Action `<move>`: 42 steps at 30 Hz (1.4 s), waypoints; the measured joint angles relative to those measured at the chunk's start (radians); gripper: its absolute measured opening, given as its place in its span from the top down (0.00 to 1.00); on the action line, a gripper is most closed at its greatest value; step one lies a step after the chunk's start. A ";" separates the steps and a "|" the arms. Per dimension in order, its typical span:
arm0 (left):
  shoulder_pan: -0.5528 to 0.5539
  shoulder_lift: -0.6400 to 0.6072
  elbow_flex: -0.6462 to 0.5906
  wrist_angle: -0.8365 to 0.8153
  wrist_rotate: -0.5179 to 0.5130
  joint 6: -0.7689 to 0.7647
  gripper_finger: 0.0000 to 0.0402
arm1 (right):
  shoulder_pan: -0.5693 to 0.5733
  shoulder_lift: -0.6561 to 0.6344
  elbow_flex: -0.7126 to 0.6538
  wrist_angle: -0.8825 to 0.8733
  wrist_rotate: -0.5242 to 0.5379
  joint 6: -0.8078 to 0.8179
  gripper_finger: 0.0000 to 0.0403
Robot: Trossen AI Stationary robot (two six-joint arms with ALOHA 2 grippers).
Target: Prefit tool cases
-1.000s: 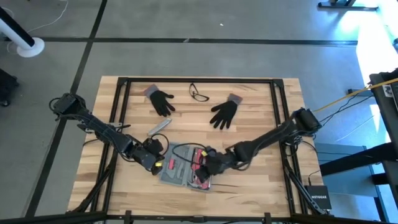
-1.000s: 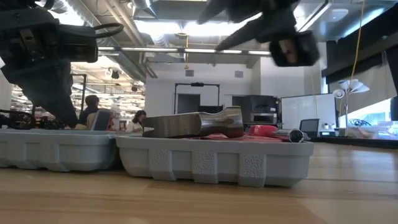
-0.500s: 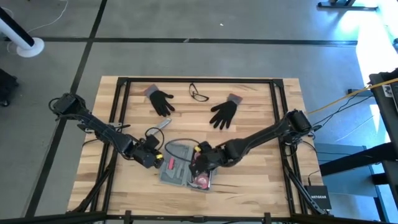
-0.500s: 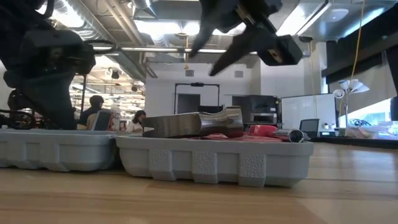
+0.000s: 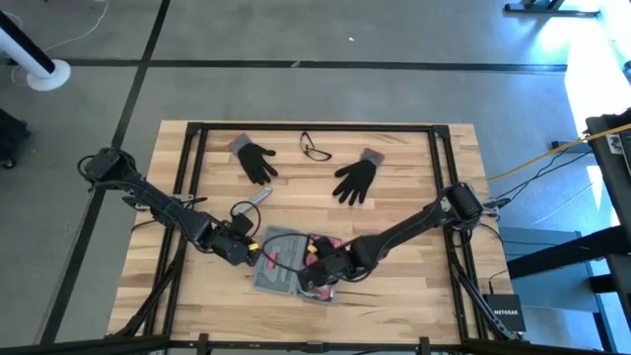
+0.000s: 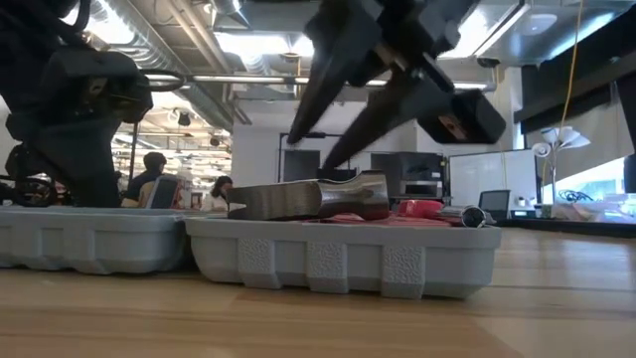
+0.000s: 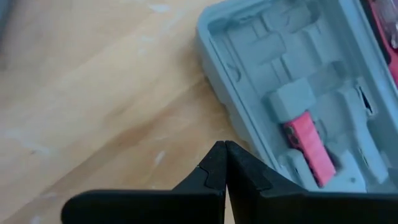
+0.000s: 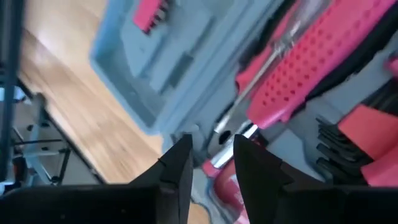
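The tool case (image 5: 294, 264) lies open and flat near the front of the bench (image 5: 414, 286), its moulded trays up, with red-handled tools (image 8: 311, 74) and a hammer (image 6: 308, 197) in the right half. The right tool (image 5: 317, 273) hangs just over that half, fingers a little apart, gripping nothing I can see. To seat a piece well, it should probably come straight down onto one handle and press it into its own recess. The left tool (image 5: 248, 252) is clenched empty at the case's left edge, placed to steady it. Behind, gloves (image 5: 256, 161) and glasses (image 5: 315, 149) lie well apart, leaving room; the front edge is near.
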 joint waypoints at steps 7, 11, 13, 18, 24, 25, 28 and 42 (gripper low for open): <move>-0.001 0.000 0.000 0.012 0.032 0.016 1.00 | -0.006 0.030 0.000 0.014 -0.007 0.028 0.74; -0.001 0.000 0.000 0.014 0.032 0.021 1.00 | -0.015 0.030 0.000 -0.024 0.013 0.026 0.74; -0.001 0.000 0.000 0.014 0.032 0.023 1.00 | -0.022 0.030 0.000 -0.036 0.019 0.026 0.74; -0.001 0.000 0.000 0.013 0.032 0.023 1.00 | -0.035 0.030 0.000 0.002 0.019 0.024 0.74; -0.001 0.000 0.000 0.014 0.032 0.045 1.00 | -0.033 0.030 0.000 0.026 0.000 0.024 0.74; -0.001 0.000 0.000 0.014 0.032 0.049 1.00 | -0.033 0.030 0.000 0.015 0.000 0.025 0.74; -0.001 0.000 0.000 0.014 0.032 0.049 1.00 | -0.034 0.030 0.000 0.013 0.000 0.026 0.74; -0.010 0.047 0.000 0.086 0.009 0.015 1.00 | -0.033 0.089 0.002 0.110 -0.023 0.048 0.74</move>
